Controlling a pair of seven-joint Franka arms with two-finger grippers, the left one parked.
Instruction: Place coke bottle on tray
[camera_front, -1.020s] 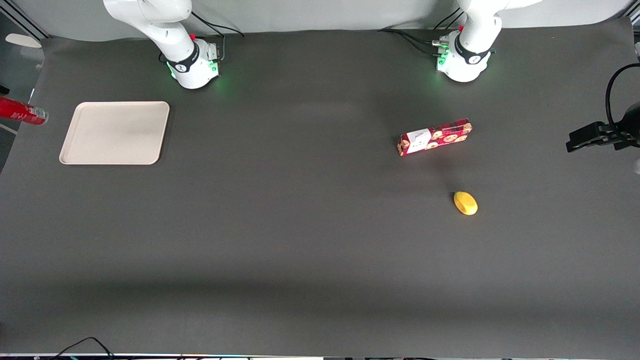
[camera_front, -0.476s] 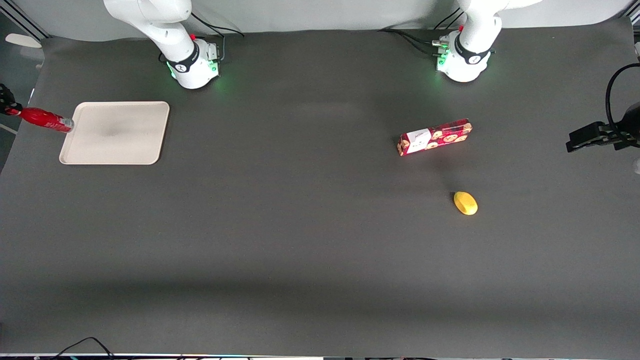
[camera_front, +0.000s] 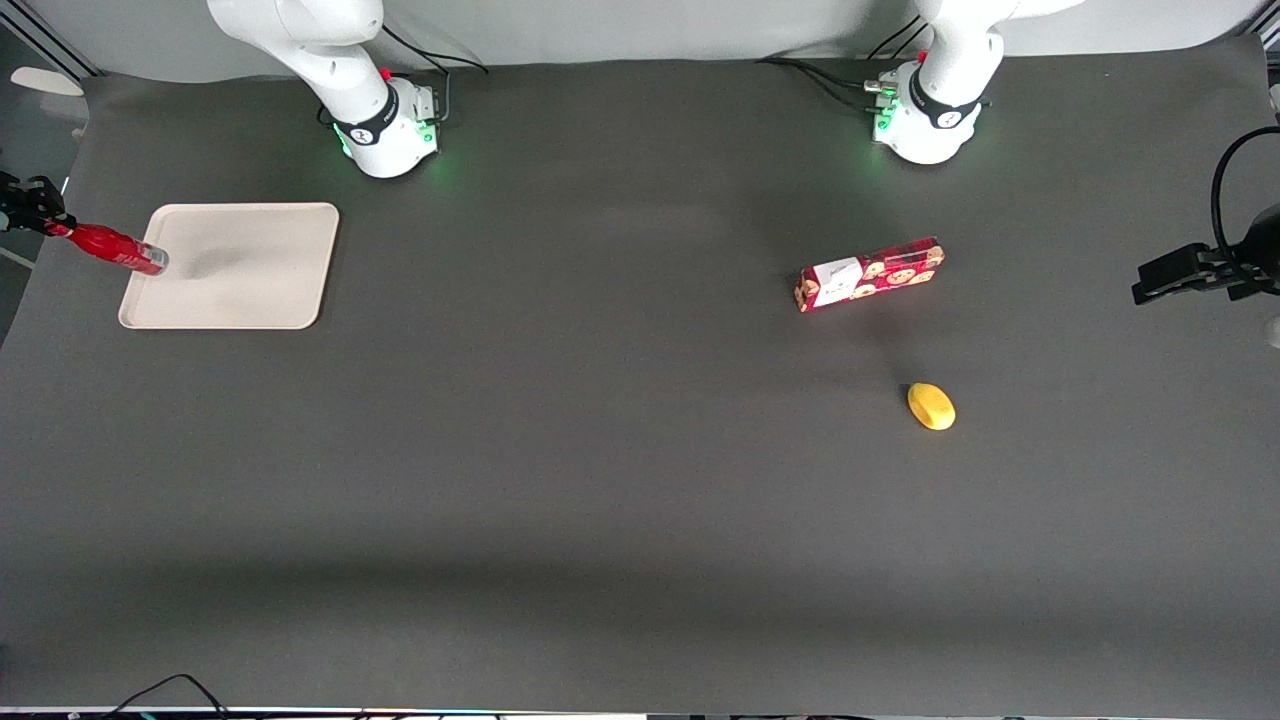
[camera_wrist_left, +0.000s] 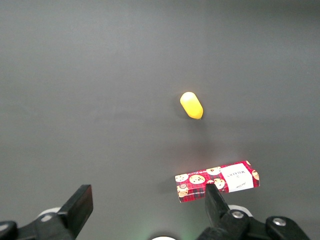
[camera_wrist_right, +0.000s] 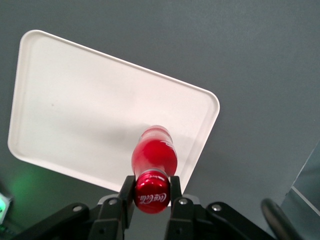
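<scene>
While end effector (camera_wrist_right: 151, 196) grips coke bottle (camera_wrist_right: 154, 156) above tray (camera_wrist_right: 75, 115), nothing blocks.

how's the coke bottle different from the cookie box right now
The coke bottle is slim and round with a narrow neck; the cookie box is a flat-sided rectangle. The bottle is held off the table at its cap by the gripper, over the tray's edge at the working arm's end; the box lies on the table toward the parked arm's end, near a yellow lemon. Both are mostly red.
</scene>
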